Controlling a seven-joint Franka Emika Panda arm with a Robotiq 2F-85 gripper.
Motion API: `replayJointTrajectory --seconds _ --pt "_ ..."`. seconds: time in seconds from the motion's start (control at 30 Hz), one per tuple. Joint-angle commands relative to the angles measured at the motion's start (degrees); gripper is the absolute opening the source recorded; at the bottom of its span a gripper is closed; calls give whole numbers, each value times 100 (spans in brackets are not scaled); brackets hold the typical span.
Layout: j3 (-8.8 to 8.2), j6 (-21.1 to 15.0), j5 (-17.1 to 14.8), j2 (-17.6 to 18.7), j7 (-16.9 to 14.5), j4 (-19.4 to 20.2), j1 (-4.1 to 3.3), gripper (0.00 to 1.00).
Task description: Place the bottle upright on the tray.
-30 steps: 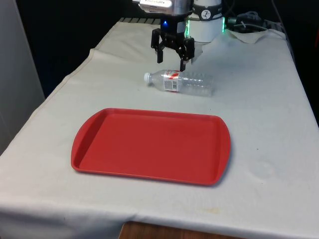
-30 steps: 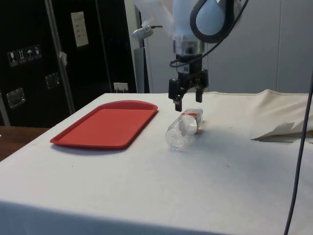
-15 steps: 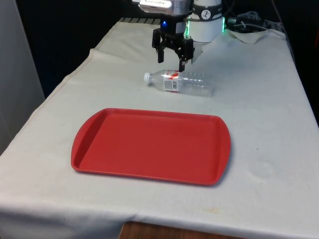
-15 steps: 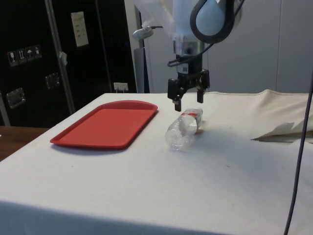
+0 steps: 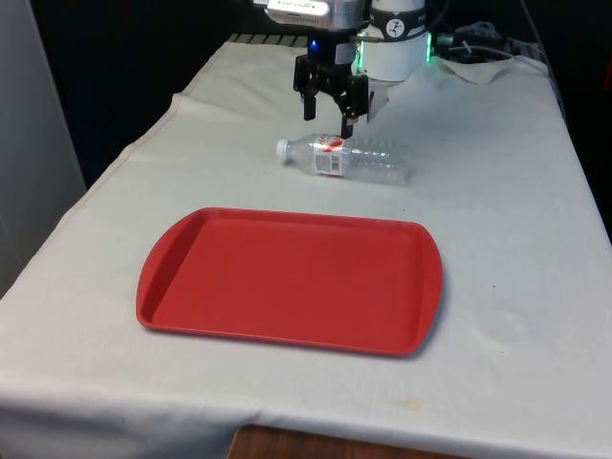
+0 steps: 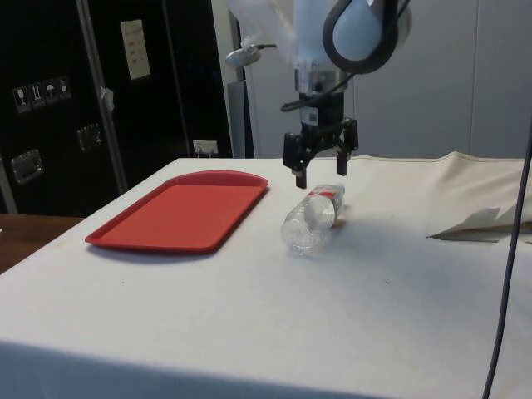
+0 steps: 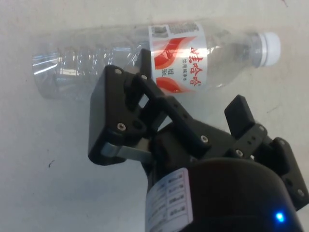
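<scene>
Clear bottle (image 5: pixel 346 159) with white cap (image 7: pixel 268 47) and red-and-white label (image 7: pixel 179 54) (red lettering); plain red tray (image 5: pixel 290 280); black gripper (image 5: pixel 328 114); white cloth (image 5: pixel 497 229).

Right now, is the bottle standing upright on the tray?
No, the bottle lies on its side on the white cloth, beyond the red tray.

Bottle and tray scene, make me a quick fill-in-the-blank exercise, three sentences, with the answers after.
1. The clear bottle lies on its ____ on the white cloth.
2. The tray is ____ in colour.
3. The hand hangs above the bottle with its fingers ____.

Missing words: side; red; open
</scene>
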State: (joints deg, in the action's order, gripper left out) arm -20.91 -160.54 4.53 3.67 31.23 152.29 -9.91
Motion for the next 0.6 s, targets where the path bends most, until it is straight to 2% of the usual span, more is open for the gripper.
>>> replayJointTrajectory --seconds 0.0,0.5,0.53,0.57 --pt "0 34 -17 29 63 -40 6 100" --pt "11 92 -69 97 521 -74 6 100" --pt "0 86 0 92 527 -74 6 100" --pt "11 92 -69 103 556 -69 6 100"
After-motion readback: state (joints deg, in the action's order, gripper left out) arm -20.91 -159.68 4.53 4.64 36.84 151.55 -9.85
